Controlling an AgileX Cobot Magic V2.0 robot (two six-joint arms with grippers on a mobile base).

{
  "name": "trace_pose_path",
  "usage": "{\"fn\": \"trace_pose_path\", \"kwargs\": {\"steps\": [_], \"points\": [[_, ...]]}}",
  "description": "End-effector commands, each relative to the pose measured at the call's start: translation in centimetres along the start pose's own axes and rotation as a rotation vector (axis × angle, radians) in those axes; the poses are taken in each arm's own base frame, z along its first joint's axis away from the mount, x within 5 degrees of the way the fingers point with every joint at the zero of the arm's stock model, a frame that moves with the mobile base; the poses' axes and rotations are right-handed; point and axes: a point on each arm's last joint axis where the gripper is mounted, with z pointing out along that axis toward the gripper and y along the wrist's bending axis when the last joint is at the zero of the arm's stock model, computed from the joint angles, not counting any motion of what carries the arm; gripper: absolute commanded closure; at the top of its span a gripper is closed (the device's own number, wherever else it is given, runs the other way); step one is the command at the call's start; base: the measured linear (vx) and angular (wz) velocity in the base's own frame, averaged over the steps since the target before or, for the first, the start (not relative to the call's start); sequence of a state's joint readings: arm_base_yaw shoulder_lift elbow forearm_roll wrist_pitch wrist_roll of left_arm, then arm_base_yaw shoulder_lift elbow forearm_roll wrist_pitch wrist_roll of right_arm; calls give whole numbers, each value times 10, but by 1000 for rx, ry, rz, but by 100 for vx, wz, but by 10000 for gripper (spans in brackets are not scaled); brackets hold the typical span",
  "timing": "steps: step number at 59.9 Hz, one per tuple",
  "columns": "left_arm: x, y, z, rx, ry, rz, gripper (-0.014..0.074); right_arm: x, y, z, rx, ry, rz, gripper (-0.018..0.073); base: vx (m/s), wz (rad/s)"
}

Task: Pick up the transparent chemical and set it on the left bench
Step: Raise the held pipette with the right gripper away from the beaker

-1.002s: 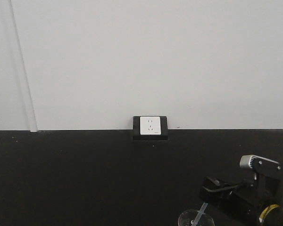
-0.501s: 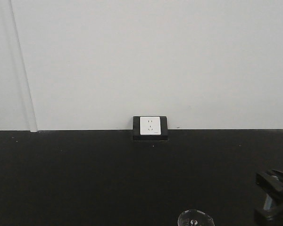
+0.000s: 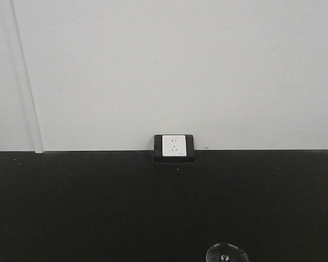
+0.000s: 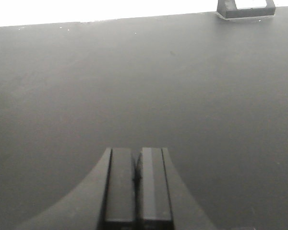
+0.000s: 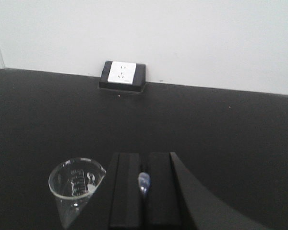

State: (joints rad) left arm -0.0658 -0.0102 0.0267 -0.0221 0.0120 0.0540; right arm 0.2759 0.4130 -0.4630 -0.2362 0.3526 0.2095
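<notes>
The beaker (image 5: 77, 184) is standing on the black bench (image 5: 240, 139), well out from the wall socket (image 5: 123, 74). In the front view only its rim peeps in, below the socket and a touch to the right. The right gripper (image 5: 143, 160) points roughly at the socket with the beaker well beyond and below its fingers. Its jaws are squeezed almost together on a small translucent bulb (image 5: 143, 182), the dropper's top by my guess. The left gripper (image 4: 138, 155) is pressed closed on nothing, low over bare bench, far out from the socket.

Now the danger. With the fingers that high, a sideways swing would not clip the rim or tip the beaker. But that bulb is already up, pinched, and it could drip, or slip out of such a narrow bite.

Inside the beaker I can see printed scale marks through the wall and no dropper leaning there. Whether there is clear liquid in it, I cannot say.
</notes>
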Motion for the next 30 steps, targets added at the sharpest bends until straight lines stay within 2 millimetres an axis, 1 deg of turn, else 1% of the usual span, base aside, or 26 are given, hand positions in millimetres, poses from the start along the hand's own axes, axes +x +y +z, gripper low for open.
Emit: {"fn": "trace_pose_path", "kwargs": {"steps": [1,7,13,30], "points": [[-3,0,-1,-2,-81,-9,600,-12,0,-11,-12,-132,-16,562,0,0],[-3,0,-1,-2,-81,-9,600,-12,-1,-17,-8,-152,-15,562,0,0],[-3,0,-1,-2,-81,-9,600,-9,-2,-21,1,-132,-11,561,0,0],[-3,0,-1,-2,-81,-9,600,-7,-2,-22,7,-108,-10,561,0,0]]}}
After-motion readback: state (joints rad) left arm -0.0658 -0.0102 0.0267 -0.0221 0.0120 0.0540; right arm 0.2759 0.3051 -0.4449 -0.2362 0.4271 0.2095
